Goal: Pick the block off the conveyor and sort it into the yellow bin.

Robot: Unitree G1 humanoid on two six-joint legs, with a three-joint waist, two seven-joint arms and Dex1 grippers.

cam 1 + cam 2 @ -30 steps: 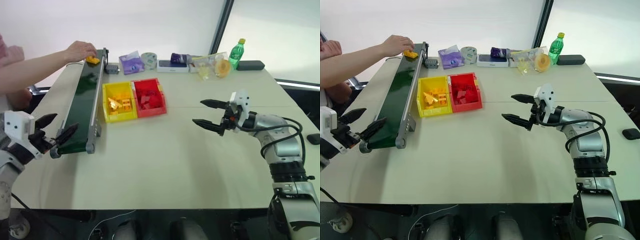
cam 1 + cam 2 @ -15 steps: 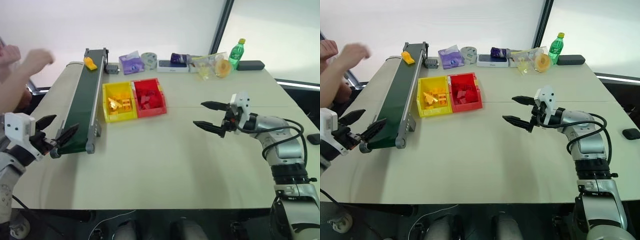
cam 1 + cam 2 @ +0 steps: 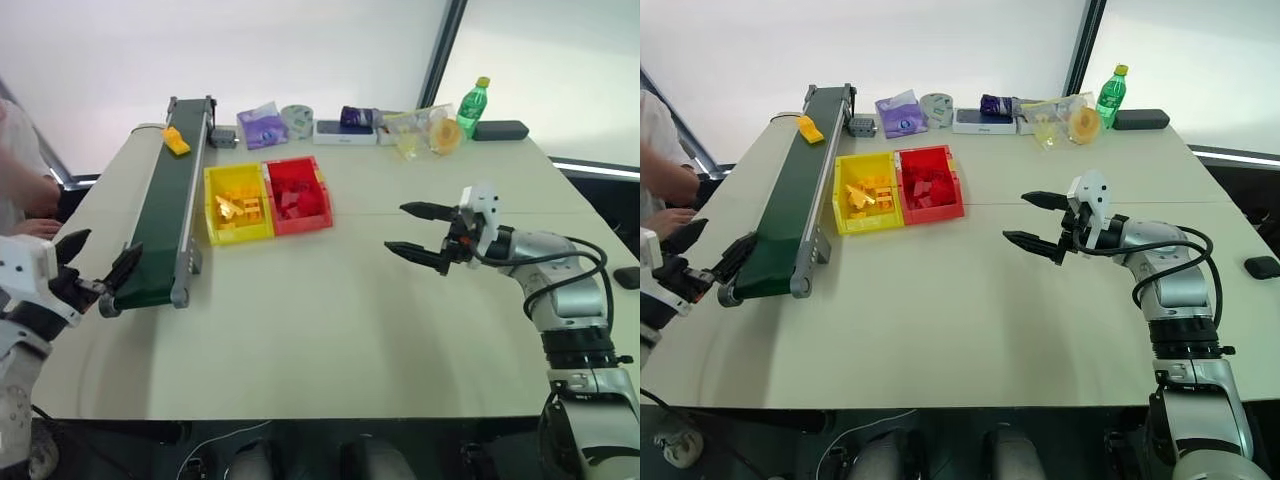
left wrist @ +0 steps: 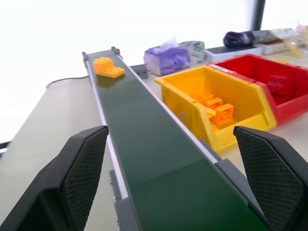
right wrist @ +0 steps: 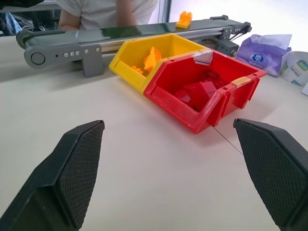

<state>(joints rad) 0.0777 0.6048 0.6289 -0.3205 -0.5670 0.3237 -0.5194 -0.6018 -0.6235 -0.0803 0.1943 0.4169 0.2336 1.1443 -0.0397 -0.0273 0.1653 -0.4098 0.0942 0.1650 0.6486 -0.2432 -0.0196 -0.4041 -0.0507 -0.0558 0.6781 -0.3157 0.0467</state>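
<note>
left end effector (image 3: pixel 93 272): fingers apart, nothing between them; sits just off the near end of the conveyor (image 3: pixel 165 215), lined up along the belt
right end effector (image 3: pixel 418 232): fingers apart, empty; hangs over bare table, well away from belt and bins
block (image 3: pixel 177 141): yellow-orange, lying on the belt near its far end, well ahead of the left end effector
yellow bin (image 3: pixel 238 203): beside the belt, ahead of the left end effector and off toward the right one, touching the red bin (image 3: pixel 298 194); already holds several yellow bricks
progress: pick not started, block untouched on the belt; grasp, carry and drop all left to do, as I read it
table (image 3: pixel 330 320): pale beige, flat, mostly bare around the right end effector
far edge: tissue pack, tape roll, dark pouches, green bottle (image 3: pixel 471 106) in a row beyond the bins
room: white wall behind, dark pillar, bright window; person (image 3: pixel 662 170) seated past the left end effector, beside the belt
</note>
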